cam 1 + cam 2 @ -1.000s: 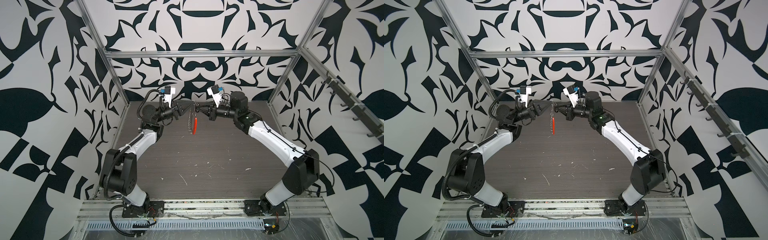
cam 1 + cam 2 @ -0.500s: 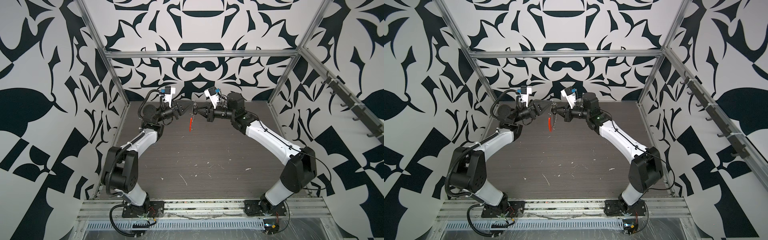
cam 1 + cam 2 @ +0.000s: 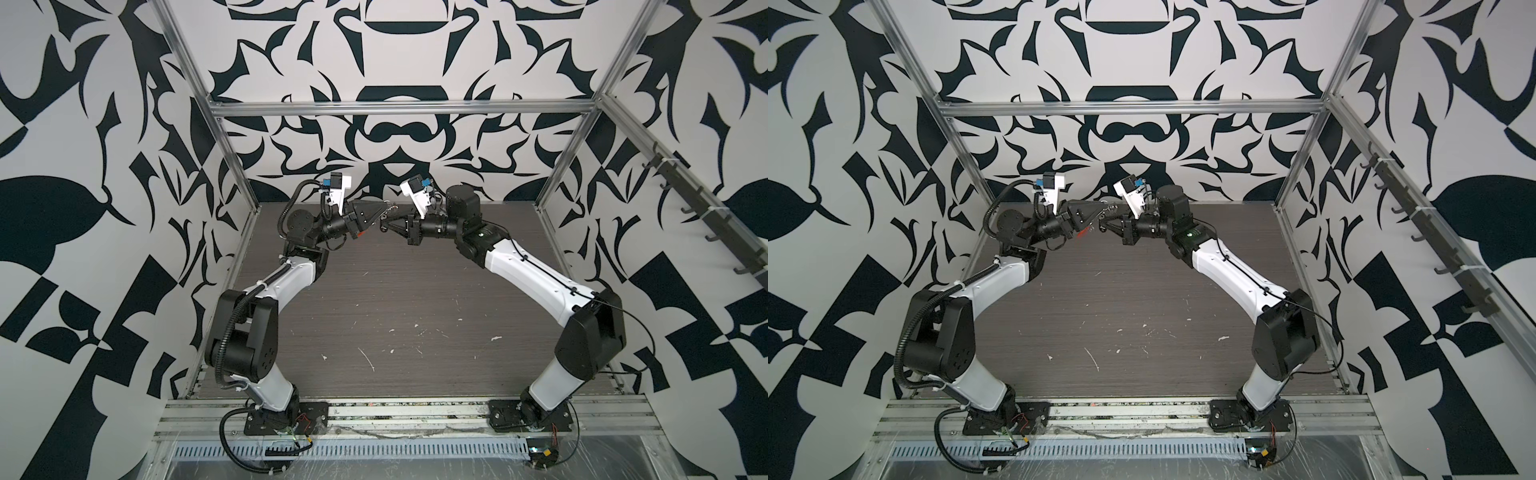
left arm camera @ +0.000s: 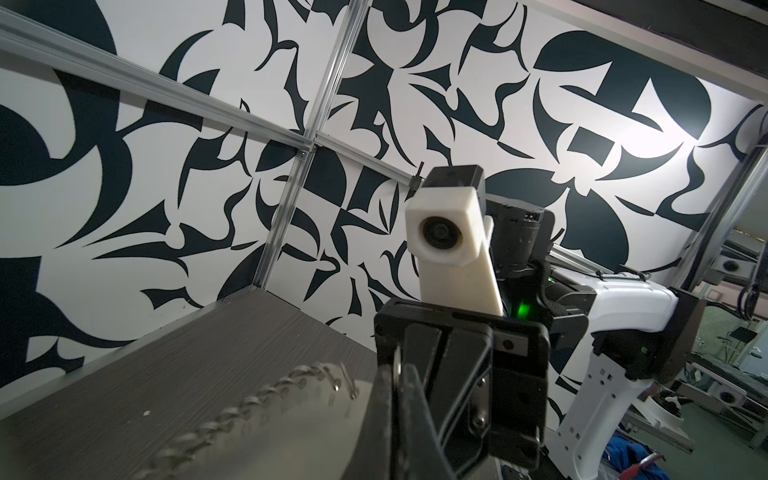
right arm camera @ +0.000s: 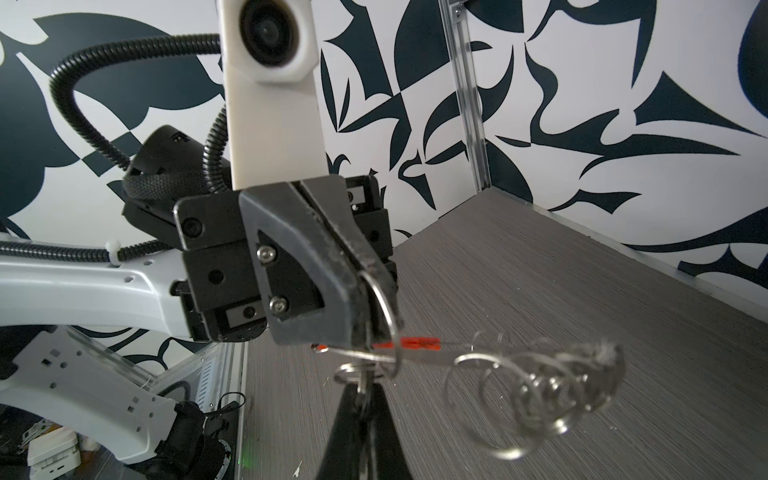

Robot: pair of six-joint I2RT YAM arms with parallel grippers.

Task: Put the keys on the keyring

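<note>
In both top views, shows left gripper and right gripper tip to tip, raised over the table's far end, keyring at their tips. Left wrist: renders keyring as blur. Right wrist: shows the 2 grippers clamped tight on keyring.

Tabletop: dark grey-brown with a fine grain running side to side, matte and flat, seen in both top views. Patterned walls close it at the back and sides. An aluminium rail runs along the near edge. Small white flecks lie scattered over the near half. One longer thin white sliver lies left of centre.
</note>
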